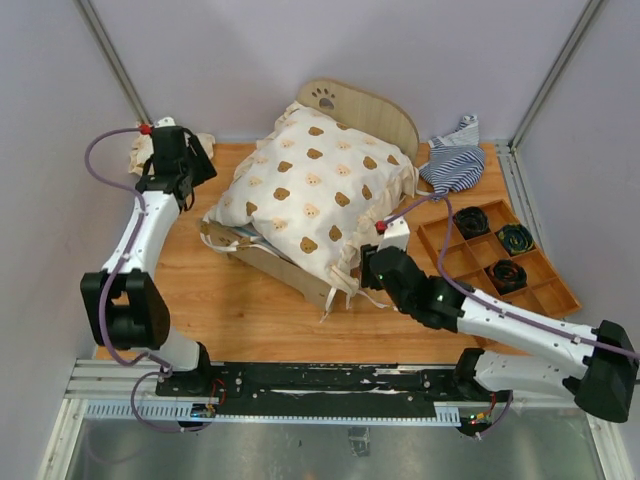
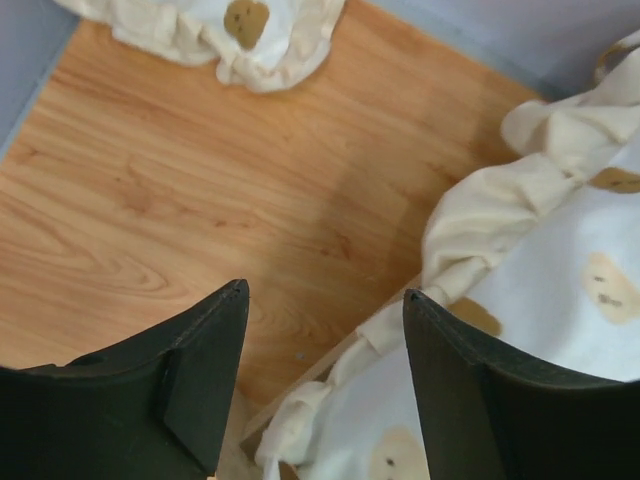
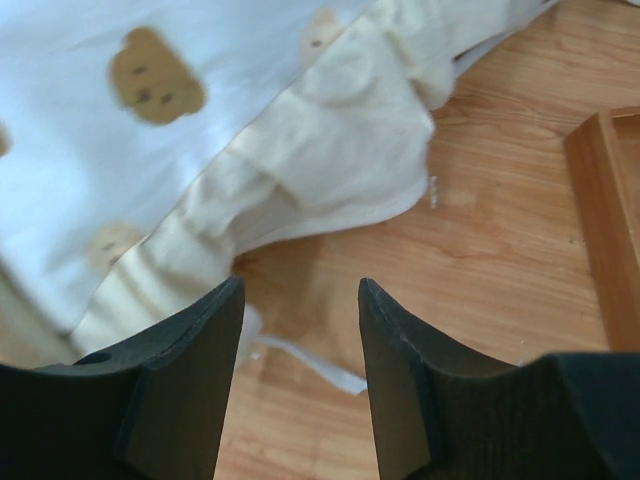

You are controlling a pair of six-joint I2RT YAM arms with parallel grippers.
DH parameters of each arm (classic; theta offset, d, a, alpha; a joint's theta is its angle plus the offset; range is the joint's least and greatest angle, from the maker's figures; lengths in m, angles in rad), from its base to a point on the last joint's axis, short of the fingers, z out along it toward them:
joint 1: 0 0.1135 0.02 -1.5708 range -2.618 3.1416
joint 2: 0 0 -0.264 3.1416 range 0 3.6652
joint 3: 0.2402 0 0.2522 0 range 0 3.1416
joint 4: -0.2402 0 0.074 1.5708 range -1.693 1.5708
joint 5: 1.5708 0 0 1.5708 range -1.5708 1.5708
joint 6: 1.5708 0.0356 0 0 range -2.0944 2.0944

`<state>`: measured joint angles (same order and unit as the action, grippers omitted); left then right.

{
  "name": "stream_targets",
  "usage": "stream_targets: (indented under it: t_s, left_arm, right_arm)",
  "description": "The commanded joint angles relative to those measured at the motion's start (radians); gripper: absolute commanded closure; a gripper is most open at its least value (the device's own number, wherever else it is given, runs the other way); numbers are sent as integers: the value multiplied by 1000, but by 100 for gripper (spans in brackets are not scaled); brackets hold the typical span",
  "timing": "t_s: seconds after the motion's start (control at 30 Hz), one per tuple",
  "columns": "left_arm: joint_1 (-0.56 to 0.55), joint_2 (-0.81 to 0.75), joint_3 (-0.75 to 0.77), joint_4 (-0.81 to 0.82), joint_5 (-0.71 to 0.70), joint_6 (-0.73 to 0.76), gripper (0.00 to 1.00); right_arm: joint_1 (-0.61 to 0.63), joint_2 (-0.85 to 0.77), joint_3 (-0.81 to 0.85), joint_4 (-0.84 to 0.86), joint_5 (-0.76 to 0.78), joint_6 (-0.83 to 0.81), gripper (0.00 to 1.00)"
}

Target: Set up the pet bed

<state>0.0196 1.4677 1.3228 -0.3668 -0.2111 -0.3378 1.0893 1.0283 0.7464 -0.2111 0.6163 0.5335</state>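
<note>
Left tool (image 2: 325,300) stands with jaws apart and empty, just beside the pet bed (image 1: 365,112) on its left. Bed lies mid-surface (image 1: 250,320) under a cushion (image 1: 310,185), long axis near-left to far-right. Right tool (image 3: 300,285), also spread and empty, sits at its near-right corner.

The cushion (image 1: 315,195) is matt cloth, the pet bed (image 1: 365,112) smooth pale wood.

Top external: high, from the near edge, looks down over the whole table (image 1: 250,310). Left wrist: close, faces down past left gripper (image 2: 325,290), cushion (image 2: 560,290) at frame right. Right wrist: close, faces down past right gripper (image 3: 300,282), same cushion upper left, tray (image 3: 605,220) at right edge.
</note>
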Motion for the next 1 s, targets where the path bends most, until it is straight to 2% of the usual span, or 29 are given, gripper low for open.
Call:
stream_targets:
  t_s: [0.0, 0.13, 0.3, 0.5, 0.7, 0.97]
  left_arm:
    - [22, 98, -22, 27, 45, -79, 34]
    - [21, 126, -128, -17, -11, -209, 37]
    - [19, 20, -380, 41, 32, -292, 38]
    - [-21, -254, -613, 28, 51, -362, 44]
    - [-204, -540, -761, -20, 47, -513, 47]
    - [-347, -739, -880, -43, 111, -653, 51]
  right_arm:
    - [-198, 55, -9, 92, -139, 2, 50]
    - [-346, 124, 6, 121, -219, -9, 52]
    - [-505, 212, 7, 174, -329, -13, 54]
    - [-519, 255, -16, 170, -432, -29, 56]
    - [-528, 255, -20, 170, -461, -85, 55]
    - [-549, 455, 105, 251, -684, -301, 55]
